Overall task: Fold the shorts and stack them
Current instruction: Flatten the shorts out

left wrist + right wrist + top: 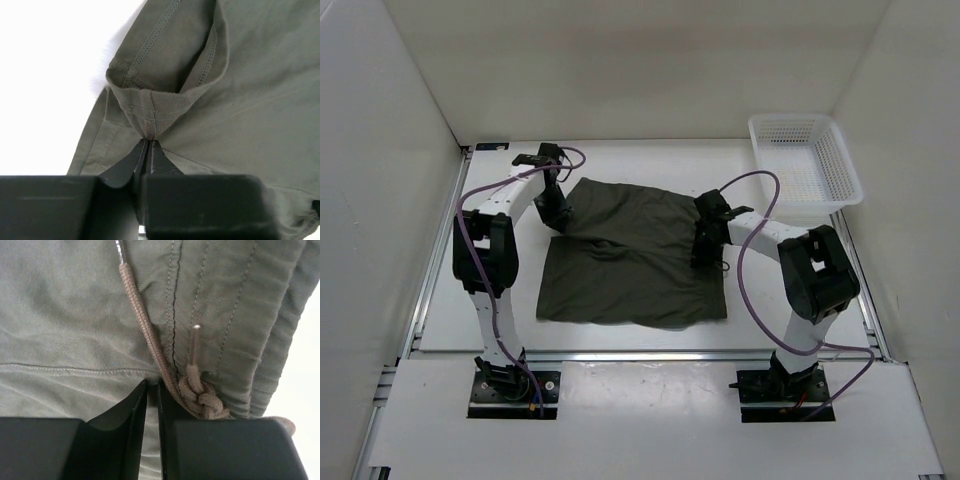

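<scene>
The dark olive-green shorts (630, 265) lie spread on the white table, partly folded with a crease across the middle. My left gripper (558, 212) is at the middle of their left edge. In the left wrist view it (149, 136) is shut on a stitched hem fold of the shorts (240, 100), which bunches above the tips. My right gripper (703, 255) is at the right edge, on the waistband. In the right wrist view it (152, 386) is slightly open over the shorts (75, 315), just left of the light drawstring knot (202, 399).
A white mesh basket (805, 165) stands at the far right corner of the table. White walls enclose the table on three sides. A metal rail (640, 355) runs along the near edge, beyond the arm bases.
</scene>
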